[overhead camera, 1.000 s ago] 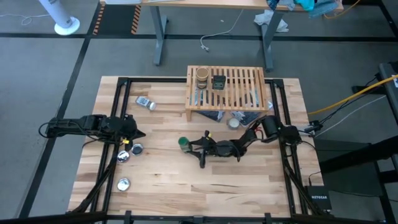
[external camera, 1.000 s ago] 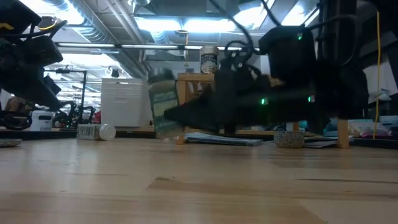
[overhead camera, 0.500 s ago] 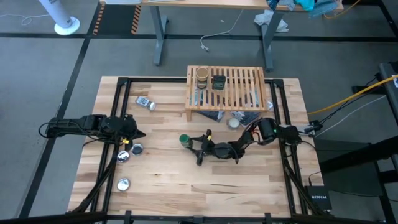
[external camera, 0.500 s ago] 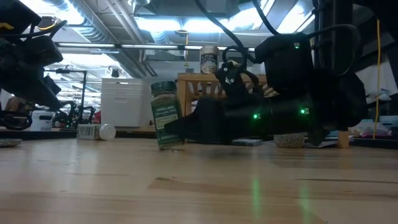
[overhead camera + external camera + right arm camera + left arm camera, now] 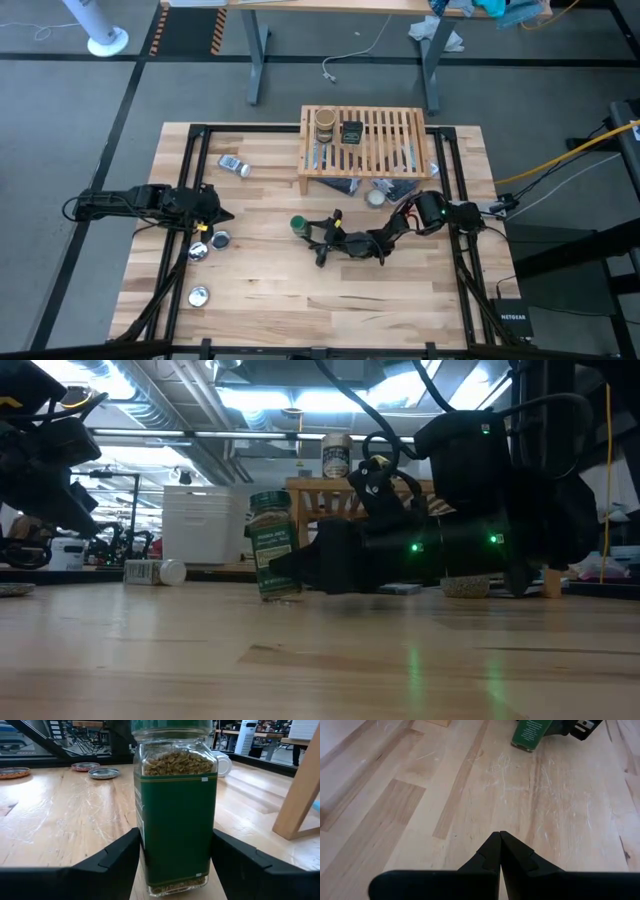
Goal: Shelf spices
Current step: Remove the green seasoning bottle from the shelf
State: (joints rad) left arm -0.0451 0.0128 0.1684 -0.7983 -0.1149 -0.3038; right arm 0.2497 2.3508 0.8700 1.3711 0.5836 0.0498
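The green-lidded jar (image 5: 298, 224) stands upright mid-table, filled with dried herbs and wearing a green label (image 5: 175, 825). My right gripper (image 5: 305, 229) lies low along the table, reaching from the right, and is shut on it. My left gripper (image 5: 228, 215) is shut and hangs over bare wood at the table's left (image 5: 499, 845). The shelf (image 5: 365, 140) stands at the far edge; the tan-brown jar (image 5: 324, 125) and the dark tin (image 5: 351, 131) stand on its slats. The clear white-capped jar (image 5: 234, 165) lies on its side left of the shelf. My right gripper pinches the green-lidded jar's lower body (image 5: 145, 870) between its two fingers (image 5: 117, 857), one on each flat side. The fingers come level from the table's right. The jar stays upright with its base at the tabletop (image 5: 275, 596); whether it rests there or hangs just above, I cannot tell.
Three flat silver lids (image 5: 221, 239), (image 5: 198, 251), (image 5: 199, 295) lie near the left arm, and a squat round container stands by dark packets under the shelf's front. Black frame rails run along the table's left and right sides. Open wood spans the near half.
My right gripper has carried the green-lidded jar a little toward the far edge and the shelf. The jar was tilted and blurred a second ago and now stands upright.
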